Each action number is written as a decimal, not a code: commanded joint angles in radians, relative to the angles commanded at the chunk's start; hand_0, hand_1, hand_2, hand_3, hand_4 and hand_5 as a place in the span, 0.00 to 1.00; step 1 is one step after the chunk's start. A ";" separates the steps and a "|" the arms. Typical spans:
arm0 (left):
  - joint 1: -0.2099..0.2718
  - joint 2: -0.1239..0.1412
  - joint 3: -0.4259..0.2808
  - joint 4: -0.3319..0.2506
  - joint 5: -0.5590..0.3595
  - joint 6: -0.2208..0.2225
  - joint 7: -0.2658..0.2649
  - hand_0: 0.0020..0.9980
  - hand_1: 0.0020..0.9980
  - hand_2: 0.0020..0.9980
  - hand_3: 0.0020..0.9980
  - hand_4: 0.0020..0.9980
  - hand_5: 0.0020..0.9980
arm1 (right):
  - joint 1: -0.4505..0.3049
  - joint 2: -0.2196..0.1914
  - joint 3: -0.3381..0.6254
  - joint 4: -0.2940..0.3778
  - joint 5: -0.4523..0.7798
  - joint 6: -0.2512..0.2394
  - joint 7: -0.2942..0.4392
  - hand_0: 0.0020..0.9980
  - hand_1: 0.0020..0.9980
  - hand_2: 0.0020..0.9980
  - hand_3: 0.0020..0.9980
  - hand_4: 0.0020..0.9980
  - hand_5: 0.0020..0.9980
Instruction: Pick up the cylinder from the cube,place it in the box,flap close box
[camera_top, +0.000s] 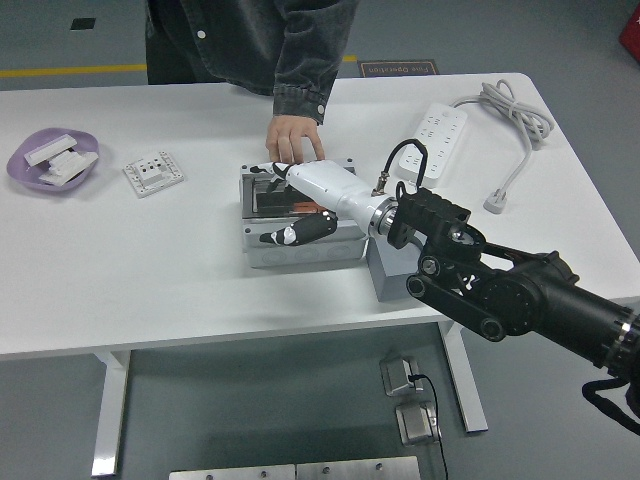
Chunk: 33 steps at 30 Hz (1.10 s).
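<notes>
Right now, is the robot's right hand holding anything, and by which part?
Nothing is gripped. The right hand lies open over the grey box, its fingers on the clear lid. A person's hand rests at the box's far edge.

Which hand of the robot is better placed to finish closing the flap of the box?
The right hand: it already lies over the grey box, and no left arm is in view. A person's hand rests behind the box.
</notes>
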<state>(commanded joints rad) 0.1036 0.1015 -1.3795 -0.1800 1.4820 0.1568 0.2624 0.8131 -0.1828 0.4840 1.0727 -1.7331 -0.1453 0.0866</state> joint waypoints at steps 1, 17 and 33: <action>0.000 0.000 0.000 0.000 0.000 0.000 0.000 0.63 0.64 0.61 0.62 0.66 0.24 | -0.006 -0.003 0.011 0.009 -0.005 0.001 -0.002 0.69 0.61 0.72 0.93 0.88 0.50; 0.026 -0.017 -0.094 0.000 0.079 -0.001 0.007 0.63 0.64 0.61 0.62 0.66 0.24 | -0.313 -0.073 0.437 0.350 -0.107 0.171 -0.178 0.69 0.60 0.72 0.93 0.88 0.50; -0.014 0.037 0.013 0.000 0.014 0.000 -0.038 0.63 0.64 0.61 0.62 0.66 0.24 | -0.623 -0.094 0.852 0.560 0.061 0.038 0.000 0.69 0.59 0.70 0.83 0.90 0.55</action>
<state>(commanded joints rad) 0.0893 0.1382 -1.3667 -0.1800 1.4963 0.1568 0.2247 0.1902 -0.2764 1.3360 1.6329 -1.6719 -0.1072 0.0863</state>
